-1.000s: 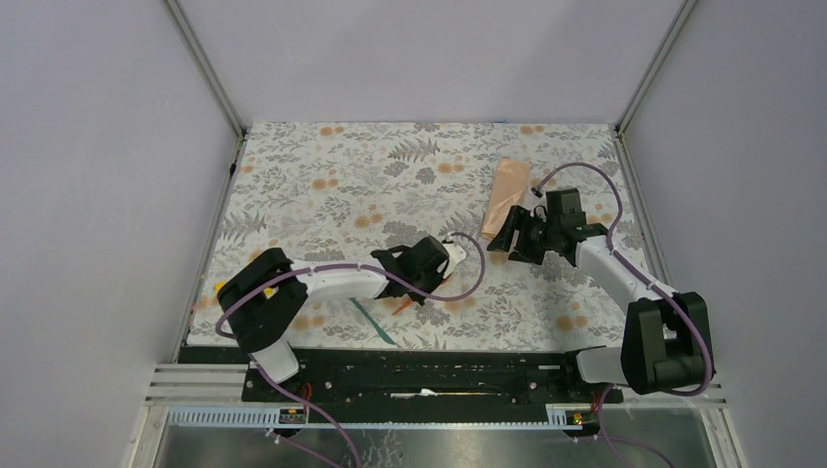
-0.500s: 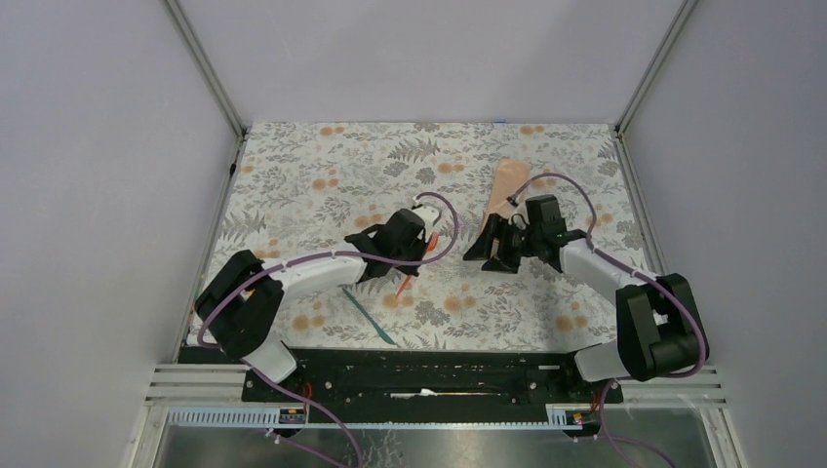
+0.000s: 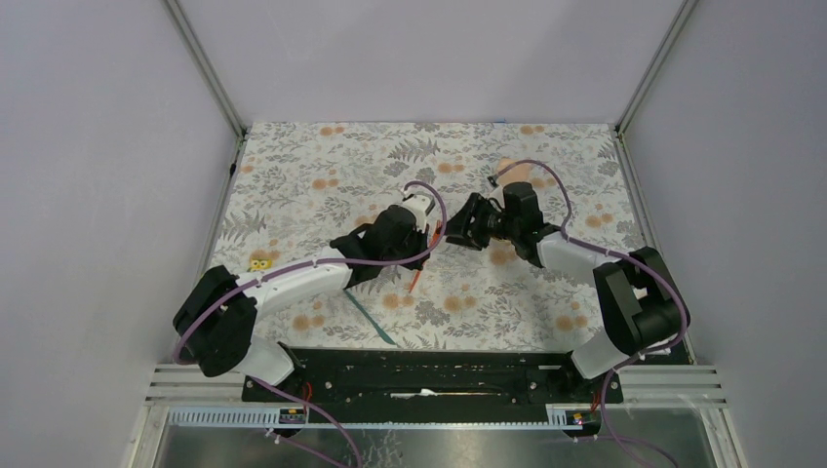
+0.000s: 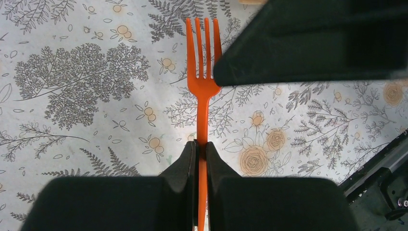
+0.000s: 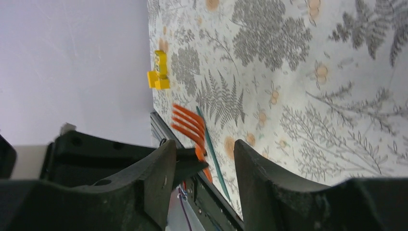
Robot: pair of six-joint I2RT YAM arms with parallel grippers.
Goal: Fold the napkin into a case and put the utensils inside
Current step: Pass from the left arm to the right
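My left gripper is shut on the handle of the orange-red fork, tines pointing away, held above the tablecloth. The handle end hangs below the gripper in the top view. My right gripper is open and faces the left one, tip to tip. Its jaws stand either side of the fork's tines without touching them. The teal-green utensil lies on the cloth near the front edge. The peach-orange case lies behind the right arm, mostly hidden.
A small yellow block sits at the left edge of the grey floral tablecloth. The black base rail runs along the near edge. Grey walls close in the left, right and back.
My left gripper has carried the fork up and slightly back, toward the middle. My right gripper has moved left, away from the case, until it meets the left gripper.
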